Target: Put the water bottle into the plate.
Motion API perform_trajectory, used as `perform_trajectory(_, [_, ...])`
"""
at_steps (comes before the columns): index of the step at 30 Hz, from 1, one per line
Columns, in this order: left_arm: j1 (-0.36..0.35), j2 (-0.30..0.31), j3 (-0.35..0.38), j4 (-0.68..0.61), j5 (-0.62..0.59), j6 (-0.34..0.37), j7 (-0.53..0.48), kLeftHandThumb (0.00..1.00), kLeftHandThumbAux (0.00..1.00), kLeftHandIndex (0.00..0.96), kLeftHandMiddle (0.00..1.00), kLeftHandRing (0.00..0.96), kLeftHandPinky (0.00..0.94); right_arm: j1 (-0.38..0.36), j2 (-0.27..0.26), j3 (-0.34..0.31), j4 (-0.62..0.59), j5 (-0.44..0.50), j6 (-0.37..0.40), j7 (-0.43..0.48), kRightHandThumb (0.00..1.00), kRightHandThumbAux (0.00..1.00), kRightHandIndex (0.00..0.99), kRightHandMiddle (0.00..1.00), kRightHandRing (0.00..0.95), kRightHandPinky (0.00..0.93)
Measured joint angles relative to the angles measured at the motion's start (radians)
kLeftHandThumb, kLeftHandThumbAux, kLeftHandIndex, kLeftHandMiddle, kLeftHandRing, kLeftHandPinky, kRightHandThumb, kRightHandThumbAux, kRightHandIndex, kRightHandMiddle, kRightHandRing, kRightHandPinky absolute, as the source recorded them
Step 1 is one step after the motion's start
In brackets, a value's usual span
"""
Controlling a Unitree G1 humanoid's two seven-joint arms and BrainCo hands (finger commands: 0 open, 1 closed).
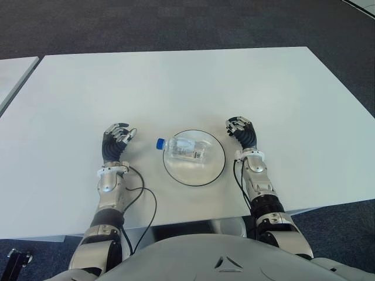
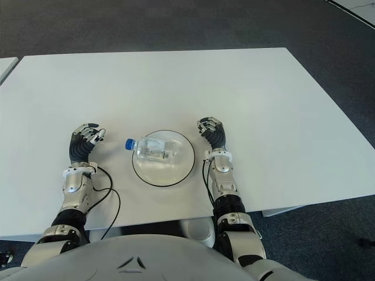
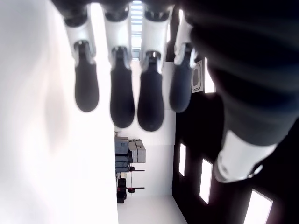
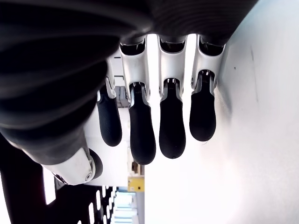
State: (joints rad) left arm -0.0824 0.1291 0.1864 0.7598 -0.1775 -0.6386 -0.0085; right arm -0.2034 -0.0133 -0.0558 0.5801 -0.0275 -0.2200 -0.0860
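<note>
A clear water bottle (image 1: 186, 148) with a blue cap (image 1: 159, 142) lies on its side in the clear round plate (image 1: 214, 171), its cap end sticking out over the plate's left rim. My left hand (image 1: 118, 140) shows left of the plate, fingers relaxed and holding nothing. On the other side of the plate is my right hand (image 1: 241, 132), equally relaxed and empty. Both wrist views show only loosely hanging fingers (image 3: 123, 95) (image 4: 142, 133) with nothing between them.
The white table (image 1: 176, 82) spreads wide behind the plate. A black cable (image 1: 140, 196) loops on the table by my left forearm. A second white table's corner (image 1: 14, 73) shows at far left. Dark carpet lies beyond.
</note>
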Motion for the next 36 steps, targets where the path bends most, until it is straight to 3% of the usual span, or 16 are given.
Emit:
perform_trajectory(10, [-0.041, -0.013, 0.007, 0.024, -0.008, 0.096, -0.011, 0.695, 0.72, 0.426, 0.492, 0.475, 0.438, 0.0, -0.001, 0.0, 0.002, -0.001, 0.0, 0.004, 0.706, 0.73, 0.432, 0.614, 0.609, 0.605])
perform_trajectory(20, [-0.082, -0.038, 0.04, 0.052, -0.047, 0.145, -0.043, 0.693, 0.724, 0.417, 0.427, 0.434, 0.432, -0.001, -0.002, -0.001, 0.001, -0.001, 0.0, 0.004, 0.706, 0.729, 0.433, 0.61, 0.606, 0.601])
perform_trajectory(36, [-0.118, -0.042, 0.072, 0.086, -0.066, 0.169, -0.08, 0.692, 0.725, 0.414, 0.402, 0.418, 0.432, -0.003, -0.003, -0.001, 0.0, -0.003, 0.011, -0.009, 0.707, 0.729, 0.432, 0.61, 0.608, 0.604])
